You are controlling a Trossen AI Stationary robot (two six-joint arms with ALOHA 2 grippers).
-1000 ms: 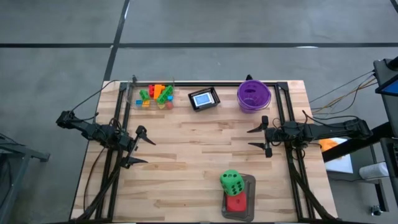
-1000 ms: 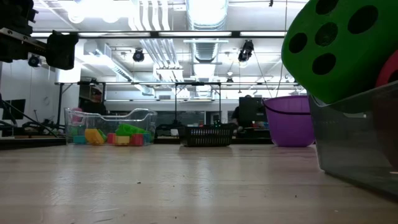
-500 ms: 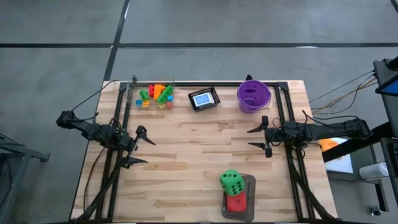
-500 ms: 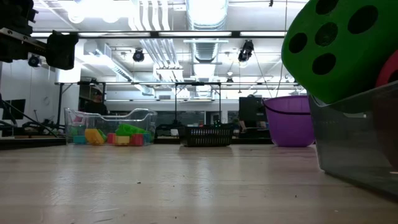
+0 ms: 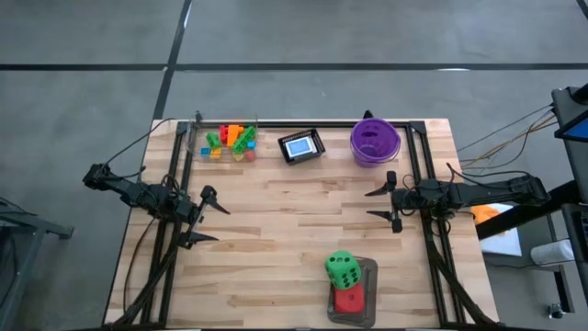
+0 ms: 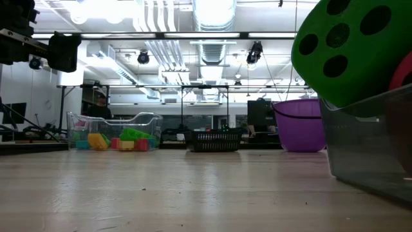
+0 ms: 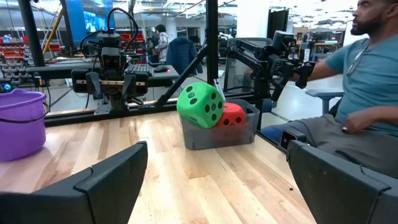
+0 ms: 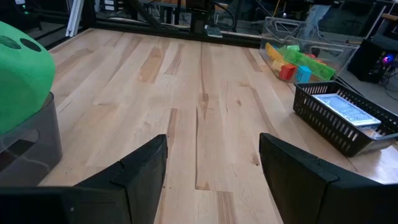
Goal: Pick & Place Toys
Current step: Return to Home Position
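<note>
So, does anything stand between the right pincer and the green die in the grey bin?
Nothing visible does. The right pincer hangs open over the right side of the table; only bare wood lies between it and the green die, which sits beside the red die in the grey bin.

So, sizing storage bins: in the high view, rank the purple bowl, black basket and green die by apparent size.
Largest: purple bowl.
Then black basket and green die, which look alike; the die sits raised, nearer the camera, so no ranking.
</note>
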